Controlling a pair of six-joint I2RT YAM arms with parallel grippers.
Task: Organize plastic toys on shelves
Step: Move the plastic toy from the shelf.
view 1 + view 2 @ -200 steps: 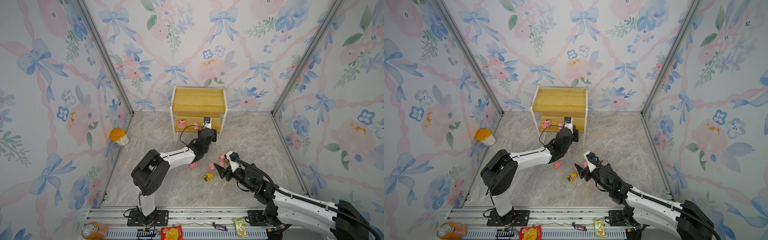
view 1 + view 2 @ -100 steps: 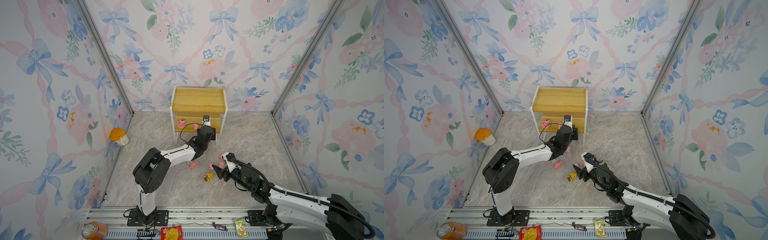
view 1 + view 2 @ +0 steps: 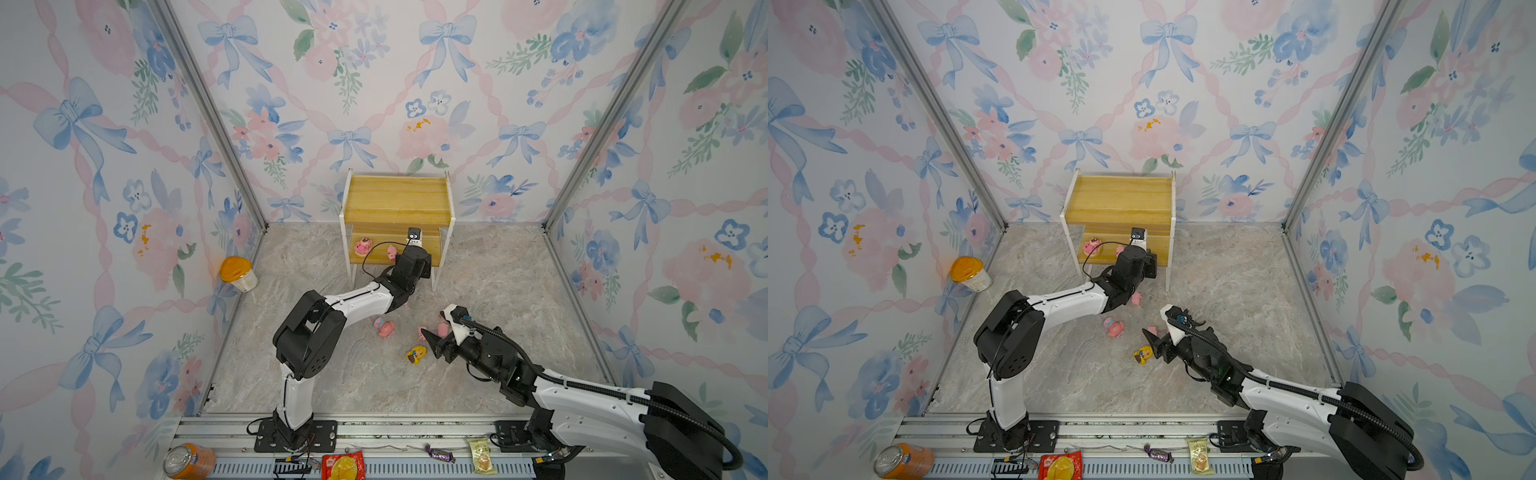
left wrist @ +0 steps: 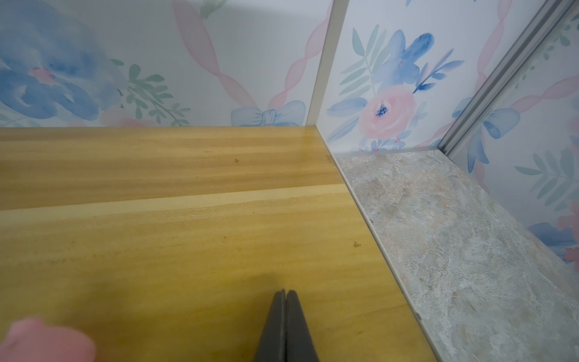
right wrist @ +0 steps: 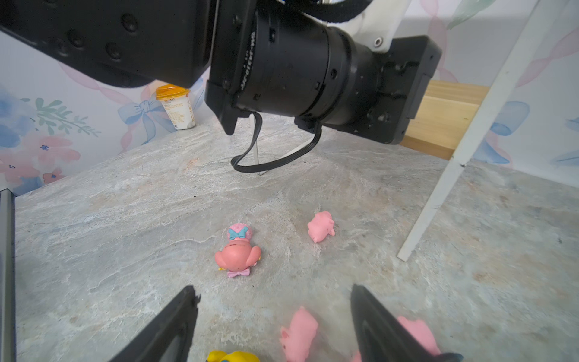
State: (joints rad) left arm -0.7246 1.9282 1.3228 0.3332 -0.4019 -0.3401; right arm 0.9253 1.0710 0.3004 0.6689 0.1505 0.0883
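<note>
Two toys stand on the shelves (image 3: 397,199): a pig on a round base (image 3: 363,246) and a small pink pig (image 3: 392,251), both toward the left end of the lower board. The upper board is bare. The left gripper (image 4: 285,293) is clenched on nothing, its tips over the lower board near the white-framed right edge, with bare wood ahead. A pink blur (image 4: 47,340) at that view's corner is cut off and out of focus.

The right gripper (image 5: 274,291) is spread wide and well above the floor, grasping nothing. A loose pig (image 5: 299,333) shows between its fingers, and a half-hidden pig (image 5: 416,333) lies behind one of them. The yellow-haired doll (image 3: 416,354) lies just beside the gripper, cropped in the wrist view. Ahead on open floor lie the pink blue-hatted figure (image 5: 238,254) and a lone pig (image 5: 321,226) near the rack's white leg (image 5: 438,194). The left arm (image 5: 282,62) crosses overhead.
</note>
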